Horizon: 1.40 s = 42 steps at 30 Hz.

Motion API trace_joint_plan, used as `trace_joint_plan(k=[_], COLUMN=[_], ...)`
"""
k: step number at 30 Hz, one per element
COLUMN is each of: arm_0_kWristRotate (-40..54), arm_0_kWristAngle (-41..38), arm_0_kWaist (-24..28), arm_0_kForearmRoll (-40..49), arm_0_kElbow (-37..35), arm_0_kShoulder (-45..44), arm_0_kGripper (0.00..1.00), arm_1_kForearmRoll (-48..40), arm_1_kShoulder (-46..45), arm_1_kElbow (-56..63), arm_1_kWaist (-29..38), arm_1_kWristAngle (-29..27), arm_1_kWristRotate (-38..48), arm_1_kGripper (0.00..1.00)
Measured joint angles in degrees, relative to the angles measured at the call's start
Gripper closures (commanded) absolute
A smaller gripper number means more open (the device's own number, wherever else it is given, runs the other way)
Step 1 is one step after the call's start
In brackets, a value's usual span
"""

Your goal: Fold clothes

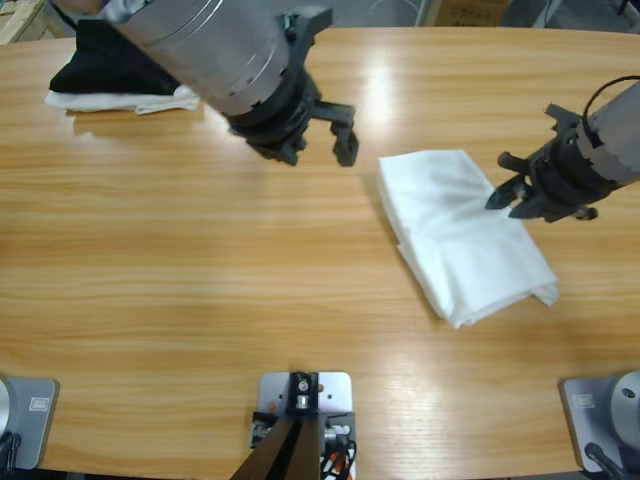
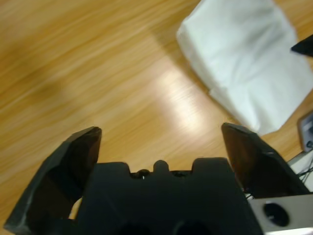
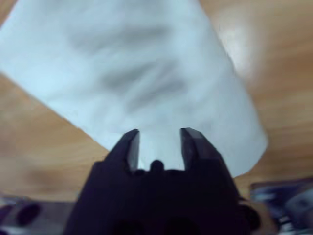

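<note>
High view, shirt: white T-shirt (image 1: 462, 233) folded into a compact oblong on the table (image 1: 180, 280); this is the landmark
High view, right gripper (image 1: 508, 193): at the shirt's right edge, tips over the cloth, jaws a little apart; cannot tell if they touch it
High view, left gripper (image 1: 325, 140): up and left of the shirt, apart from it, above bare wood, holding nothing
High view, far corner: black garment (image 1: 105, 60) lying on a white cloth (image 1: 130, 100), well apart from the shirt
Left wrist view: left gripper (image 2: 161, 142) jaws spread wide, empty; shirt (image 2: 247, 58) ahead and to the right, not between them
Right wrist view: right gripper (image 3: 157, 142) jaws narrowly parted, white cloth (image 3: 142, 73) filling the view beyond; grip on a layer not confirmed
Risk: a pinch on the top layer alone would peel the fold open when lifted
Risk: a drag along the table from this edge would skew the stack, thin cotton slides easily
</note>
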Motion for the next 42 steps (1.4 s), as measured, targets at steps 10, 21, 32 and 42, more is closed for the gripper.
trace_joint_plan(k=[10, 21, 32, 42], arm_0_kWristRotate=[-0.66, 0.12, 0.37, -0.89], arm_0_kWristAngle=[0.06, 0.26, 0.27, 0.27], arm_0_kWaist=[-0.13, -0.13, -1.24, -1.95], arm_0_kForearmRoll=[0.30, 0.24, -0.57, -2.07], arm_0_kElbow=[8.33, 10.96, 19.10, 20.25], arm_0_kShoulder=[-3.19, -3.85, -9.11, -9.55], arm_0_kGripper=[0.000, 0.000, 0.000, 0.000], arm_1_kForearmRoll=[-0.56, -6.79, -11.66, -1.74], arm_1_kShoulder=[7.42, 14.08, 17.29, 21.11], arm_1_kElbow=[-1.58, -0.80, -3.17, -9.58], arm_1_kWaist=[0.63, 1.89, 3.89, 16.85], arm_1_kWristAngle=[3.02, 2.69, 1.43, -7.66], arm_1_kWristRotate=[25.14, 30.31, 6.79, -38.12], arm_1_kGripper=[0.000, 0.000, 0.000, 0.000])
